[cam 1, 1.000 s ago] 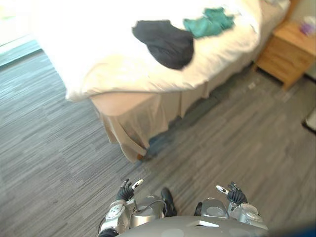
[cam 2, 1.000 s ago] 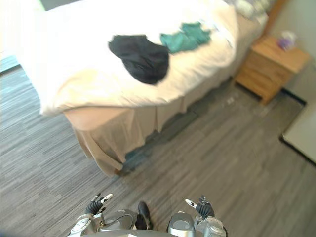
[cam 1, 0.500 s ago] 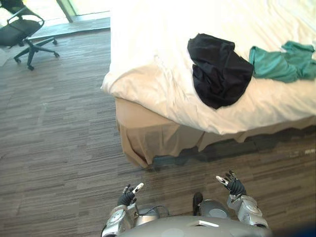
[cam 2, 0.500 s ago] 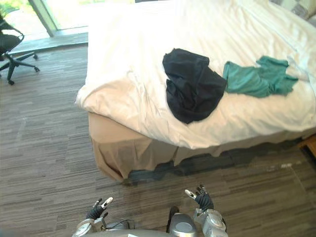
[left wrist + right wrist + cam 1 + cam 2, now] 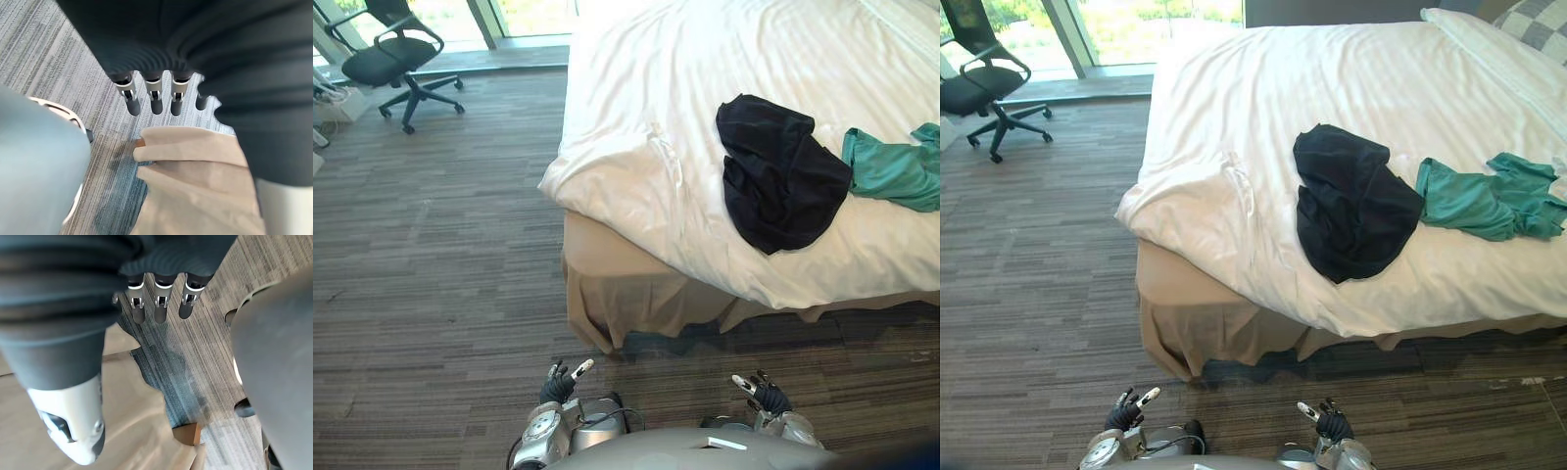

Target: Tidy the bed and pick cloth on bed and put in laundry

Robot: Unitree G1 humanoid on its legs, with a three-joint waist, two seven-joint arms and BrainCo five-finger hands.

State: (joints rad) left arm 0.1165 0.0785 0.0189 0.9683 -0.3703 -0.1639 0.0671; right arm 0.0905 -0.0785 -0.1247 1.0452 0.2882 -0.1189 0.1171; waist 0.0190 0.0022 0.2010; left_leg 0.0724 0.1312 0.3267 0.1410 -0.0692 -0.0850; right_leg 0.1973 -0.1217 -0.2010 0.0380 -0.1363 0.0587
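A black cloth point(image 5: 783, 181) lies crumpled on the white duvet point(image 5: 646, 137) near the bed's front edge. A teal cloth point(image 5: 1489, 201) is spread just to its right. Both hands hang low by my body, well short of the bed. My left hand point(image 5: 558, 384) is open with relaxed fingers point(image 5: 156, 100) and holds nothing. My right hand point(image 5: 764, 394) is open too, its fingers point(image 5: 159, 308) straight over the floor. The tan bed skirt point(image 5: 626, 304) hangs down to the floor in front of the hands.
A black office chair point(image 5: 396, 59) stands at the far left by the window. A checkered pillow point(image 5: 1533, 24) lies at the bed's far right. Grey striped carpet point(image 5: 440, 274) spreads to the left of the bed corner.
The camera has swung, so the bed now sits nearer and more to the right, and the chair has come into view. Both hands stay low and open.
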